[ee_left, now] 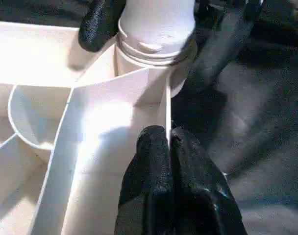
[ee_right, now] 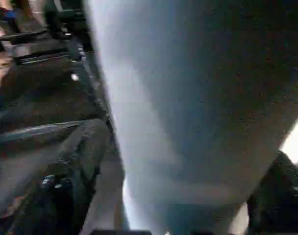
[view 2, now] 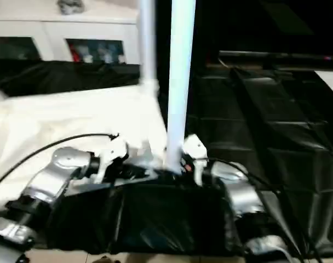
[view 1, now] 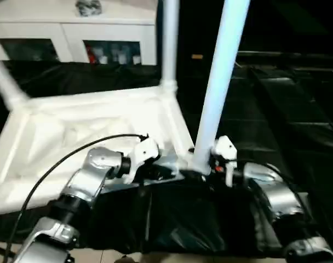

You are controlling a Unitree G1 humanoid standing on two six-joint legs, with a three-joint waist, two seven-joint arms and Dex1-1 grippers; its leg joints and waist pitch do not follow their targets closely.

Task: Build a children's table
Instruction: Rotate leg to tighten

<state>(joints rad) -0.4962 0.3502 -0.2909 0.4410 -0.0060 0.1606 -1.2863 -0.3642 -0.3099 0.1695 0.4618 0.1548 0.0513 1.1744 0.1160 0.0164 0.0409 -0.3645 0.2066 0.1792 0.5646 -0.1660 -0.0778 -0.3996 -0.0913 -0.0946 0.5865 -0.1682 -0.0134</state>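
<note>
The white plastic rectangular table top (view 1: 90,131) lies upside down on the black-draped work surface (view 1: 287,115), its ribbed underside facing up. Three long white tapered tube legs show standing in its round corner sockets: one at the far left corner (view 1: 5,82), one at the far right corner (view 1: 169,44), and a near one (view 1: 218,76) rising from the near right corner socket (ee_left: 149,63), where its threaded base sits in the collar. The left gripper (ee_left: 168,147) is pressed closed, its two black fingers (ee_left: 154,166) pinching the thin white side wall of the table top just beside that socket. The right gripper (view 1: 202,174) sits at the foot of the near leg with its jaws spread wide; its black fingertips (ee_left: 97,22) flank the leg's base on either side, and whether they press on it cannot be told. A white cabinet with glass doors (view 1: 73,38) stands behind the work surface.
</note>
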